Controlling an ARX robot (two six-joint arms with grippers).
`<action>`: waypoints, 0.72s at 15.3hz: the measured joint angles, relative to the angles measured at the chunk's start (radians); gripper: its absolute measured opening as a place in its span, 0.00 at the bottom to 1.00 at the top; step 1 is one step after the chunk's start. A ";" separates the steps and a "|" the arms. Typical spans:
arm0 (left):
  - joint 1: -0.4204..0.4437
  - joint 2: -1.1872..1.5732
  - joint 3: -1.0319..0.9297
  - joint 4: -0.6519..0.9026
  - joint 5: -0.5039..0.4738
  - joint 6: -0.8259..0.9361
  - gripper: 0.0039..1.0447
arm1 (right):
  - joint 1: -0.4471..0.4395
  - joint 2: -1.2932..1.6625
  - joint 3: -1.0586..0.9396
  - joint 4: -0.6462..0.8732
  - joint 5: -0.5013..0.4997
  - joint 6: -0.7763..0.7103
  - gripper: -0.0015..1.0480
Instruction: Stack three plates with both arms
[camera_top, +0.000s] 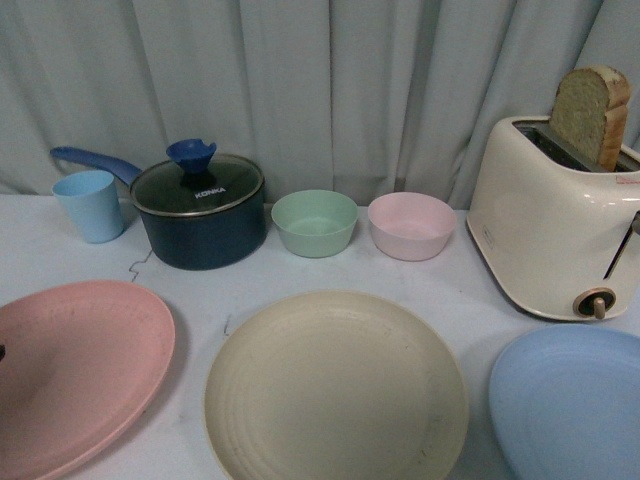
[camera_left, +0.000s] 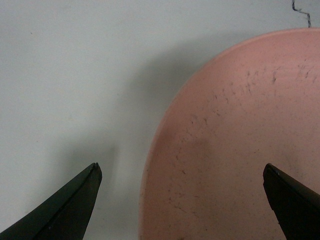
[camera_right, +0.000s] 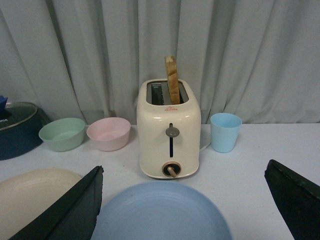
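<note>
Plates: I see all three lying apart on the surface (camera_top: 205, 300), none stacked: pink plate (camera_top: 75, 370) left, beige plate (camera_top: 335, 390) middle, light blue plate (camera_top: 570, 400) right, near the toaster (camera_top: 550, 225).
Left tool (camera_left: 181, 166): spread wide across the pink plate's rim, gripping nothing.
Right tool (camera_right: 184, 166): spread wide above the light blue plate, empty.

Both pairs of jaws are matte black (wedge-shaped, tapering narrow).
</note>
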 joint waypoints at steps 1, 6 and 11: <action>0.000 0.019 0.001 0.006 0.003 -0.003 0.94 | 0.000 0.000 0.000 0.000 0.000 0.000 0.94; 0.018 0.061 -0.001 0.029 0.010 -0.002 0.65 | 0.000 0.000 0.000 0.000 0.000 0.000 0.94; 0.039 0.051 0.003 0.022 0.005 -0.003 0.14 | 0.000 0.000 0.000 0.000 0.000 0.000 0.94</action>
